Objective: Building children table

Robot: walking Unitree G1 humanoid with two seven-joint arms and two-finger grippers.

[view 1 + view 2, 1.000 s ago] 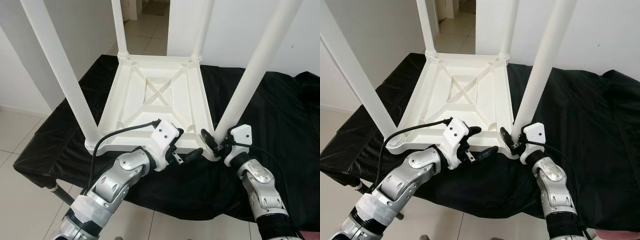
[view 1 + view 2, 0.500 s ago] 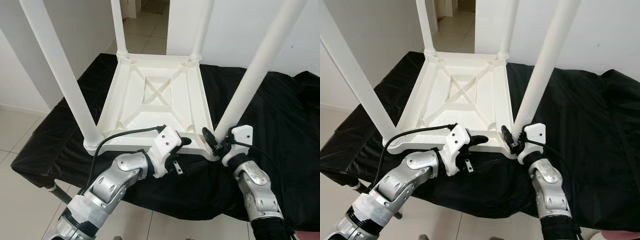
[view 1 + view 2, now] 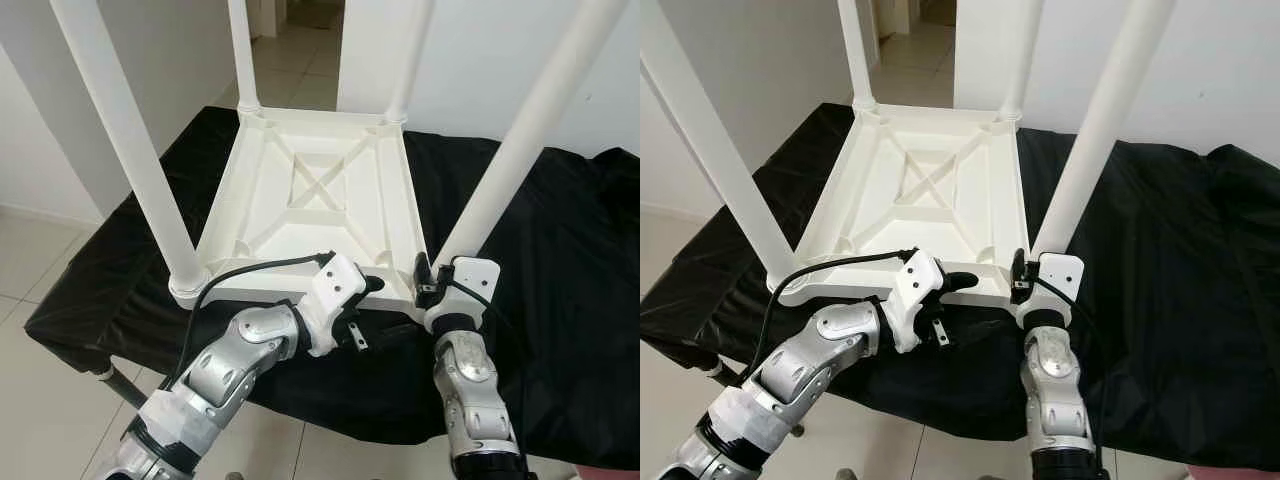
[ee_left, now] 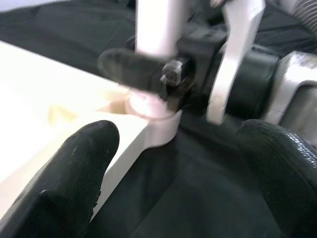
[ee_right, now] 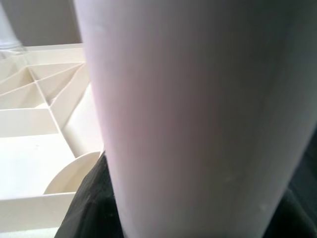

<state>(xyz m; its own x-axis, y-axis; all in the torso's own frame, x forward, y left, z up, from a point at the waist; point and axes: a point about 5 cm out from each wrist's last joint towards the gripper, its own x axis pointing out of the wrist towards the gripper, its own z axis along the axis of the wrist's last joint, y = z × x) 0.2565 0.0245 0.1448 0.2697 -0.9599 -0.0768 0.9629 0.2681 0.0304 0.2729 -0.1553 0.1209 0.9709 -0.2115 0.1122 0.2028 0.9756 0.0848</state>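
Closing in on the near-right leg [image 3: 505, 170], our right claw [image 3: 425, 280] has swung from a slanted approach a second ago to stand straight in front of the leg's base at lower centre-right; its wrist camera sits pressed close against the leg's white tube. We cannot tell whether its fingers are around the leg or only beside it. Our left claw [image 3: 368, 290] has stayed at the near rim of the table [image 3: 320, 190] since then, fingers spread, one over the rim and one below it against the black cloth [image 3: 560, 250].

We judge that both claws are now set at the near-right corner, ready to steady the top while the leg is seated or checked.

The upturned table lies in the middle of the frame on the cloth, all four legs standing up. Its near edge lies close to the cloth's front drop at the bottom, so little room remains there; to the right, open cloth stretches wide.
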